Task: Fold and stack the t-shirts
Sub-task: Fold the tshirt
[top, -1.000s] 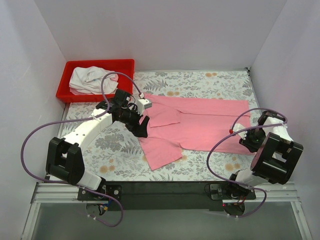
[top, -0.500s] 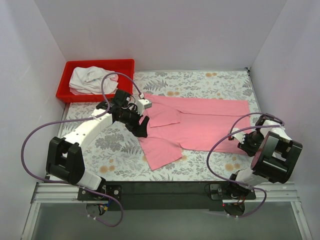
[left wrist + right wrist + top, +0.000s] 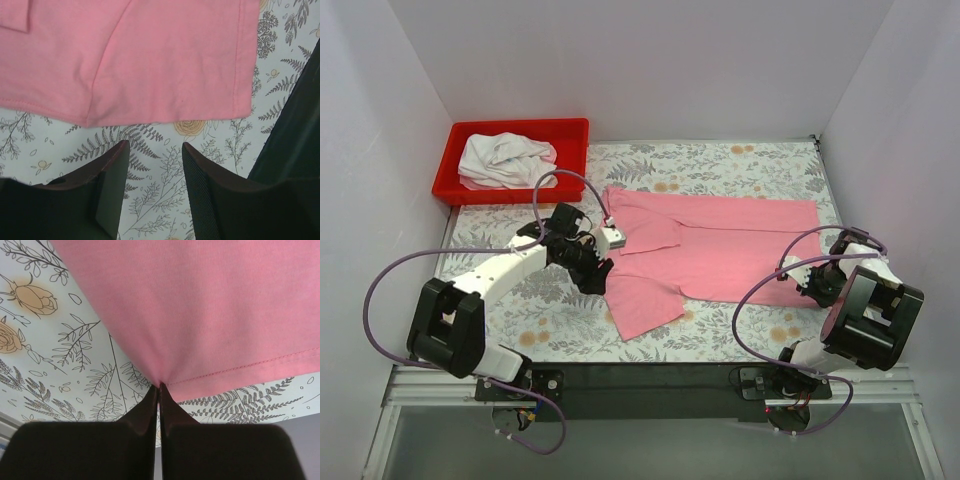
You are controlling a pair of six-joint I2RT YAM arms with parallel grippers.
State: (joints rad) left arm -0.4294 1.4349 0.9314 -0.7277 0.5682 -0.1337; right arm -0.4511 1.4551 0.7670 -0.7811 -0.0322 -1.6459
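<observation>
Coming down toward the cloth, the left gripper (image 3: 152, 150) hovers empty, fingers moderately parted, just short of the pink t-shirt (image 3: 720, 245). The right gripper (image 3: 159, 387) pinches its right-end hem. It lies flat, long axis left-right. Beyond, the white t-shirt (image 3: 505, 158) lies bunched in the red bin (image 3: 520, 128).

A table (image 3: 740, 160) with a floral-print surface carries a pink t-shirt (image 3: 720, 245) spread flat across its middle and right, one sleeve reaching toward the near edge. A red plastic bin (image 3: 520, 125) sits at the far left corner.
</observation>
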